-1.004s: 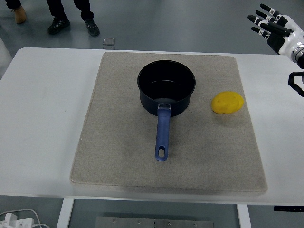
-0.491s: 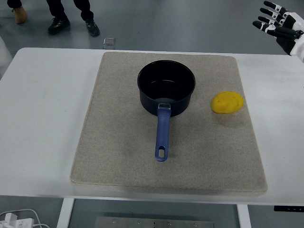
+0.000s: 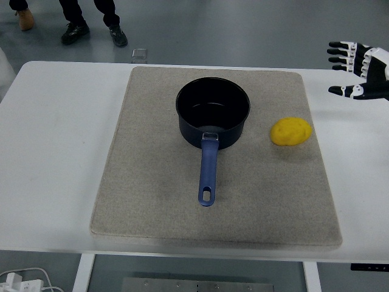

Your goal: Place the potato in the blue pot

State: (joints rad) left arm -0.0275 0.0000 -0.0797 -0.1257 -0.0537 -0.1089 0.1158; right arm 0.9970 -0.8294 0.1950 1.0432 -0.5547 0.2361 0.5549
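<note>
Yellow and rounded, the potato (image 3: 291, 131) lies on the right part of a grey-beige mat (image 3: 152, 201), a little right of the frame's centre and close to the mat's right edge. It is apart from the blue pot (image 3: 213, 113), which stands upright at the upper middle of the mat with its dark inside showing nothing in it. The pot's blue handle (image 3: 208, 171) points down toward the bottom of the frame, with a hole at its end. The mat covers most of the middle of the white surface (image 3: 51, 152). At the right edge of the frame, in its upper part, the right hand (image 3: 360, 70) hangs above the surface, well apart from the potato and higher in the picture; its fingers (image 3: 341, 53) are spread and stretched out toward the left, the thumb set lower and separate, and it holds nothing. Beyond the far edge of the surface, in the upper left of the frame, a person's feet in dark shoes (image 3: 75, 30) stand on the grey floor (image 3: 243, 30), and a small clear square object (image 3: 139, 54) lies on the floor near the far edge.
</note>
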